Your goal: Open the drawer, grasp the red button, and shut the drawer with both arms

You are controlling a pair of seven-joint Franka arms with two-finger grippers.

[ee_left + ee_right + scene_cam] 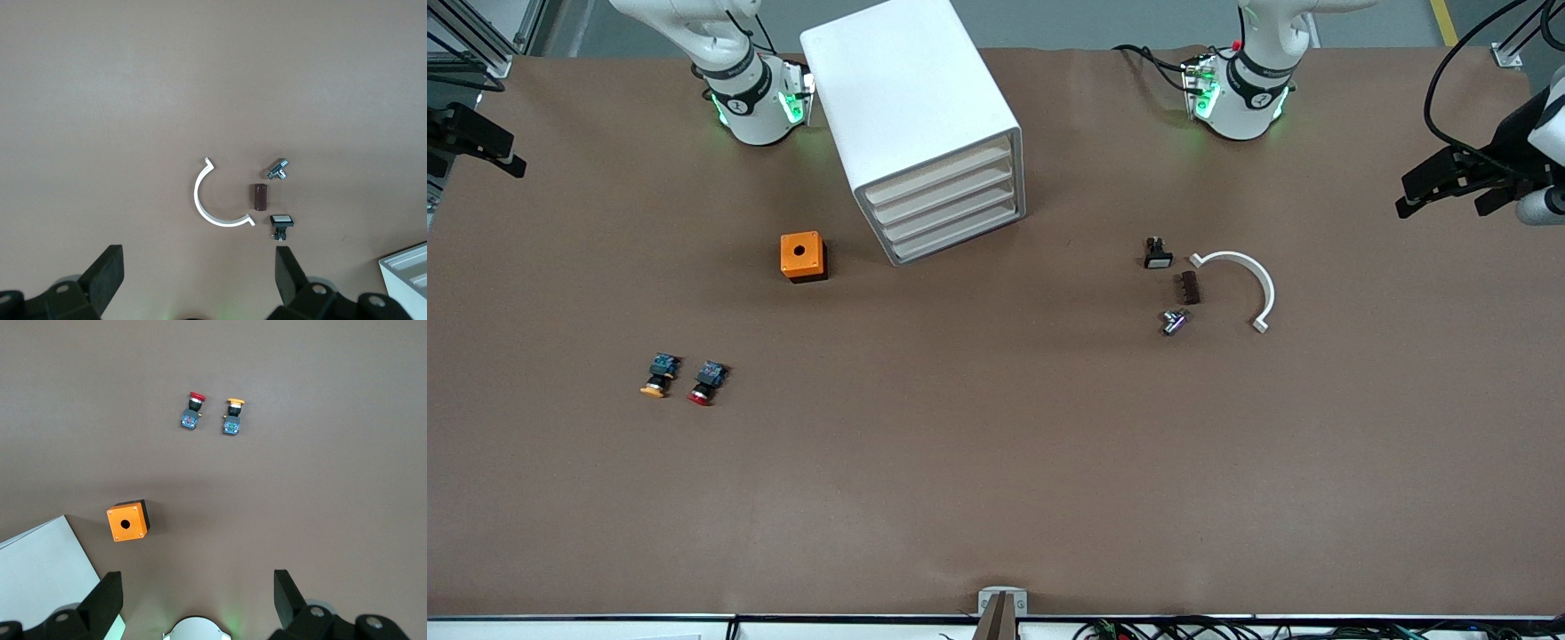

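Note:
The white cabinet (911, 107) stands between the two arm bases, and its top drawer (938, 175) is shut like the three below it. The red-capped button (701, 384) lies on the table toward the right arm's end, beside a yellow-capped one (658, 375); the right wrist view also shows the red button (192, 411). My right gripper (471, 164) hangs open and empty high over the table's edge at that end, open too in its own view (198, 600). My left gripper (1440, 206) hangs open and empty over the table's other end (199, 277).
An orange cube with a hole (803, 257) sits beside the cabinet, nearer the front camera. Toward the left arm's end lie a white arc (1249, 276), a brown block (1189, 287), a small black-and-white switch (1158, 253) and a metal part (1174, 321).

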